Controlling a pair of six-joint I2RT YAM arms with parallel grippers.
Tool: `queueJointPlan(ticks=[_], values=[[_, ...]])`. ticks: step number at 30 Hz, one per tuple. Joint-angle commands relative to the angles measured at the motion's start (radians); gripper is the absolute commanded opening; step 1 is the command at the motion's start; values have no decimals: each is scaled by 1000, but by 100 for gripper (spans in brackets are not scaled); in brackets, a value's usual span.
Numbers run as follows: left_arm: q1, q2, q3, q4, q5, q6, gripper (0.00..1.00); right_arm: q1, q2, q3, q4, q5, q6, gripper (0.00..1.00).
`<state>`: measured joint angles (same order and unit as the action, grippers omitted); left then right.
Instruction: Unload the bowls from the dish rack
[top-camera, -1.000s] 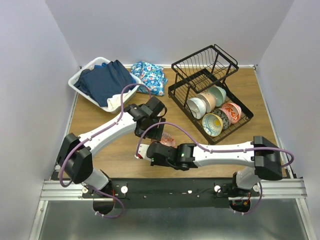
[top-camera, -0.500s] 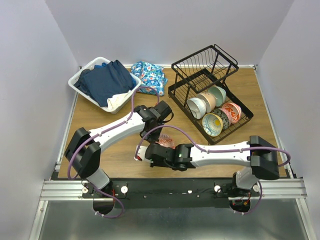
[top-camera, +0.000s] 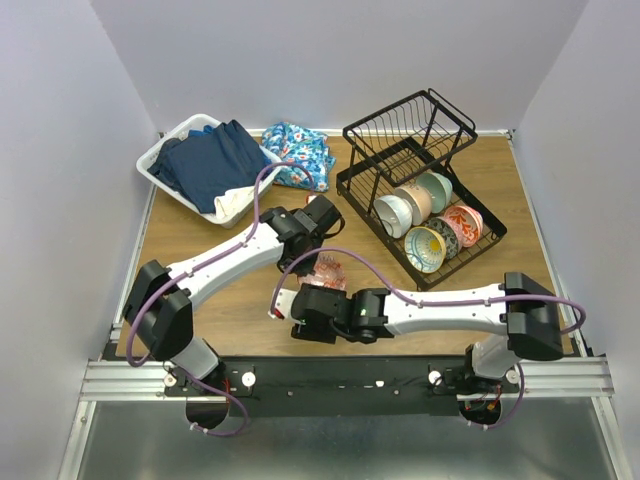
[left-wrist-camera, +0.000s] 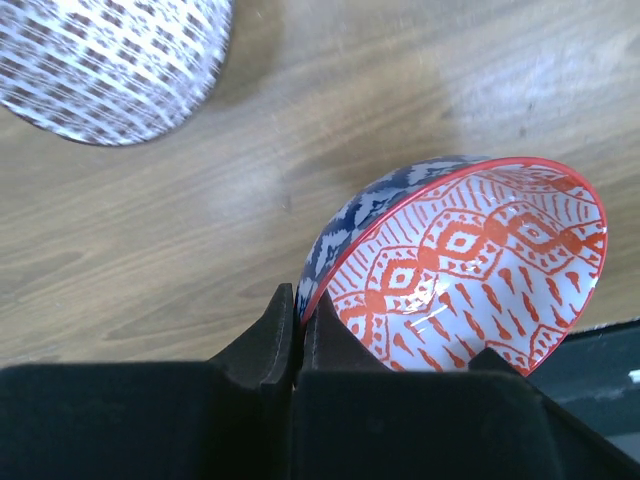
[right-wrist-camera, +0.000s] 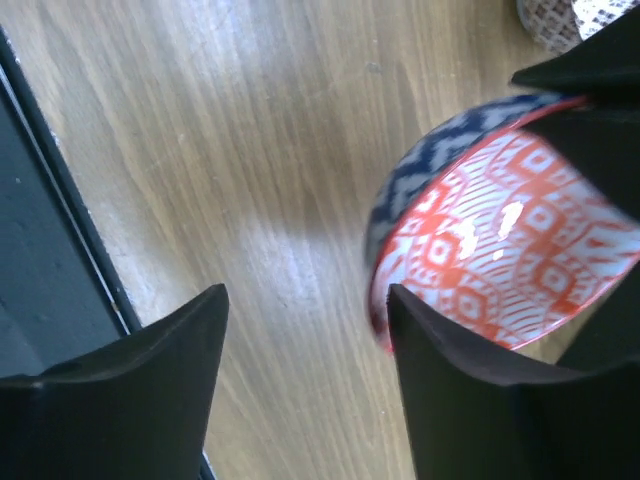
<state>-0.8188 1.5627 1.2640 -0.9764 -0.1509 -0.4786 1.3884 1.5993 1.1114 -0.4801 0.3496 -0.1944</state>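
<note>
A bowl (left-wrist-camera: 470, 270), red-orange patterned inside and blue outside, hangs tilted just above the wood. My left gripper (left-wrist-camera: 298, 300) is shut on its rim; from above it shows at mid-table (top-camera: 322, 262). My right gripper (right-wrist-camera: 305, 300) is open, its right finger beside the same bowl (right-wrist-camera: 500, 240) and nothing between the fingers. A blue-white patterned bowl (left-wrist-camera: 110, 60) sits on the table nearby. The black wire dish rack (top-camera: 365, 190) at the back right holds several bowls, among them white (top-camera: 393, 213), mint green (top-camera: 437, 188) and yellow with a teal rim (top-camera: 425, 248).
A white basket (top-camera: 160, 160) with dark blue clothes stands at the back left, and a floral cloth (top-camera: 300, 150) lies beside it. The black rail (right-wrist-camera: 50, 250) of the table's near edge runs close to my right gripper. My right arm (top-camera: 440, 310) lies across the front.
My left gripper has closed on the red-orange bowl's rim. My right gripper, shut a second ago, has opened and let go of that bowl.
</note>
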Motion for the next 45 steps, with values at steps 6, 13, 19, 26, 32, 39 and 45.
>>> queueJointPlan(ticks=[6, 13, 19, 26, 32, 39, 45], values=[[147, -111, 20, 119, -52, 20, 0, 8, -104, -10, 34, 55, 159, 88], [325, -170, -17, 217, -4, 28, 0, 3, -116, -21, 54, 101, 271, 94], [423, -106, -31, 304, 27, 25, 0, -54, -171, -71, 133, 63, 392, 95], [464, -26, -40, 358, 43, 28, 0, -205, -313, -160, 189, 2, 535, 94], [471, 34, -54, 381, 66, 31, 0, -268, -403, -251, 192, 64, 636, 94], [471, 82, -64, 397, 71, 31, 11, -322, -505, -341, 213, 89, 728, 94], [471, 94, -57, 392, 79, 26, 25, -350, -562, -383, 209, 133, 782, 94]])
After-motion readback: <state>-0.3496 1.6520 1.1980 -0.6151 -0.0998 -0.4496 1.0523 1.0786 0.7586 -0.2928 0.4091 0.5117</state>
